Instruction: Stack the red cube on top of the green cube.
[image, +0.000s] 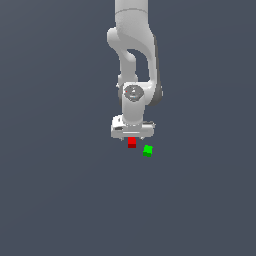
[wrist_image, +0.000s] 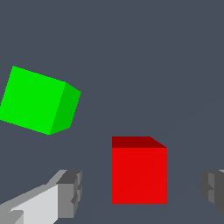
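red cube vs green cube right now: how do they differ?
Colour: the red cube is bright red, the green cube bright green. Place: the red cube sits between the fingers of the open hand; the green cube lies apart, outside them. Pose: in the wrist view the red cube is squared to the fingers, the green cube turned askew. Both are plain and of similar size.

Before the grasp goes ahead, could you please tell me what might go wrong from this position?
1. The red cube sits between the open jaws, about midway; closing should hardly nudge it sideways.
2. The green cube lies close by and turned at an angle to the red one; a careless move might bump it, and an unrotated stack would overhang at the corners.
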